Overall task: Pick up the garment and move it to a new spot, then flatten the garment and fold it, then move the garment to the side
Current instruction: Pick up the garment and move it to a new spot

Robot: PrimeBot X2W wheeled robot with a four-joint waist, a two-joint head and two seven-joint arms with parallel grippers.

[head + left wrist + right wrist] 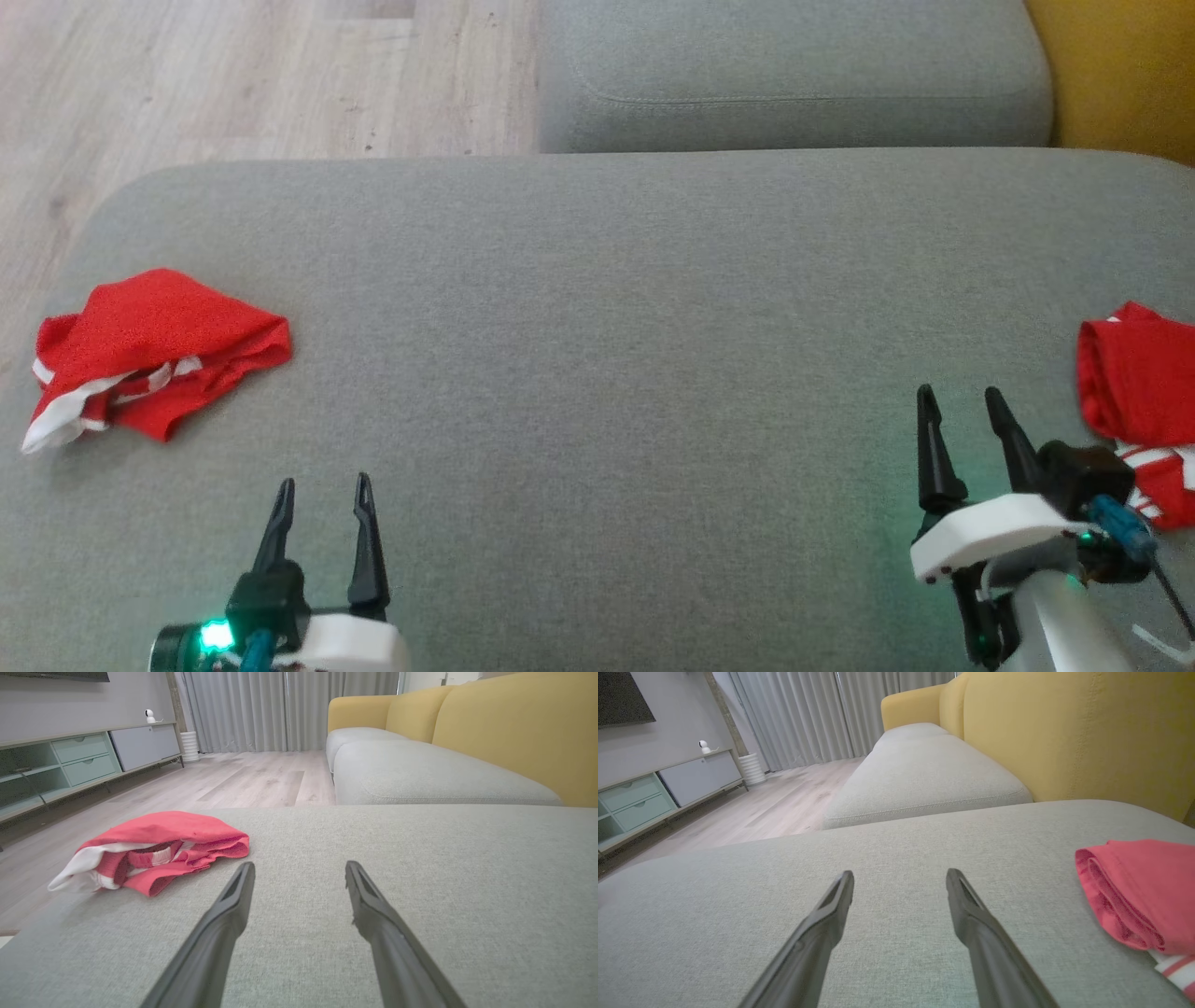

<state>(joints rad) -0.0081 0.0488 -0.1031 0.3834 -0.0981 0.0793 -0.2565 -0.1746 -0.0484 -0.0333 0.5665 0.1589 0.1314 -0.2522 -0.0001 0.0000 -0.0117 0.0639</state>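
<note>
A crumpled red garment with white trim lies near the left edge of the grey cushion; the left wrist view has it ahead and to the left of the fingers. A second red garment, folded, rests at the right edge, and is to the right in the right wrist view. My left gripper hovers open at the lower left, below and to the right of the crumpled garment, holding nothing. My right gripper is open at the lower right, just left of the folded garment, apart from it.
The wide grey cushion stretches between both garments. A second grey cushion lies behind it, with a yellow backrest on the right. Wooden floor drops off beyond the left and far edges. A low cabinet stands by the wall.
</note>
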